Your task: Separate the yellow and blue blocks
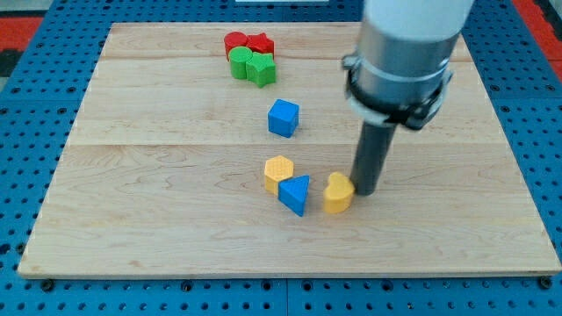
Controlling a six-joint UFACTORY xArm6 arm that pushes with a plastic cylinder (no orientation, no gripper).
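The arm carried no fingers at all, only a straight dark rod, so nothing was gripped or held. The tip (366,190) rested on the wooden board (158,219) toward the near right of its middle, touching or just beside the right side of a yellow heart-shaped block (337,194); whether it truly pressed against the block could not be told.

To the left of that yellow block, with a small gap between them, sat a blue triangular block (295,193). A yellow hexagonal block (277,172) stood just left and slightly farther back, touching the blue triangular block along its near right edge. These three lay in a loose row in the near half of the board.

Farther back, apart from the row, a blue cube (284,118) stood alone near the board's middle.

At the far edge, left of centre, four blocks were packed together: a red cylinder (234,43) and a red star-shaped block (260,43) behind, a green cylinder (241,62) and a green block (262,68) of unclear shape in front, all touching.

The arm's broad grey body (406,53) rose above the rod at the far right, hiding part of the board behind it.
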